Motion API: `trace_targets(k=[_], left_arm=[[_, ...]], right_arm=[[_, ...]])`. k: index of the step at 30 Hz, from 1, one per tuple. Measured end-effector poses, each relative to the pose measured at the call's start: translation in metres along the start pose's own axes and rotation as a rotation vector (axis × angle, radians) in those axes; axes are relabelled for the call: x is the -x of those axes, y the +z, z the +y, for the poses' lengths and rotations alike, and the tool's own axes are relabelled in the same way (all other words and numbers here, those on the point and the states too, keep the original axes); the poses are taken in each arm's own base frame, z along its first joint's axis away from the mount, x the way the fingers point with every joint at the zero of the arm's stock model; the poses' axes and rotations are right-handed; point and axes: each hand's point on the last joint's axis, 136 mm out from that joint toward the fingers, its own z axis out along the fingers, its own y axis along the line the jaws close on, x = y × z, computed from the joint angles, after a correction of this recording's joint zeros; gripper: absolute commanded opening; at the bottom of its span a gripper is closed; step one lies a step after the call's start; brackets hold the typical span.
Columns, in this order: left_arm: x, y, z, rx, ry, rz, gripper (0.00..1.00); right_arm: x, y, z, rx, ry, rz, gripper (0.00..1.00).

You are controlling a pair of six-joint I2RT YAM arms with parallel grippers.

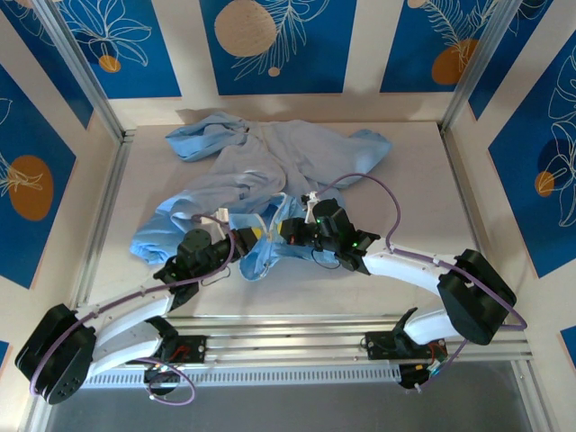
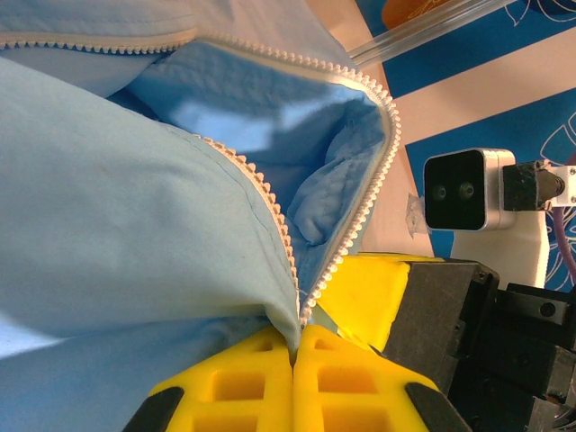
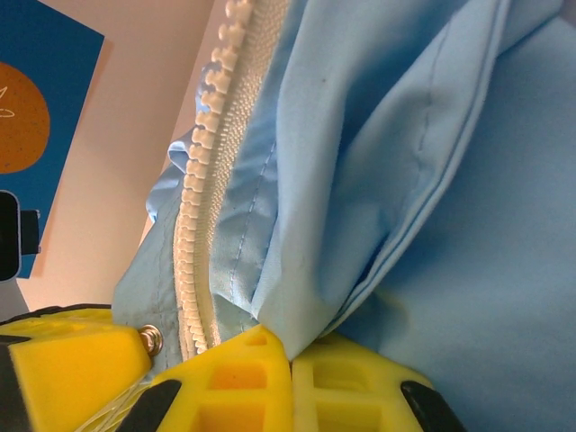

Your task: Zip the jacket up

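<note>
Your jacket lies crumpled across the middle of the bench. Its bulk is bunched toward the far left, and a brighter blue fold is pulled toward the near edge where both arms meet.

From above, the left gripper and the right gripper sit just beside each other at that near fold, both buried in fabric.

In the left wrist view, the left gripper has its jaws pressed together on the jacket, pinching the cloth right where the two rows of the zipper run down and converge. Above that pinch the rows spread apart into an open loop, showing the brighter blue lining inside. Just to the right you can see a yellow finger of the other gripper, touching the cloth beside the teeth, with that arm's wrist camera behind it.

In the right wrist view, the right gripper also has its jaws clamped together, on a fold of the jacket — the cloth rises straight out of the seam between them. A white zipper row runs down just left of that fold, ending near the other arm's yellow finger at the lower left.
</note>
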Motion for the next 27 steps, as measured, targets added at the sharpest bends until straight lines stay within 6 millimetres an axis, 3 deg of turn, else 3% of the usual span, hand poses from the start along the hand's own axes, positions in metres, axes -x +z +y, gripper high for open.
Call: trace_targets(k=[27], left_arm=[[-0.012, -0.007, 0.003, -0.024, 0.01, 0.037, 0.0]], right_arm=[[-0.001, 0.0, 0.001, 0.005, 0.02, 0.007, 0.0]])
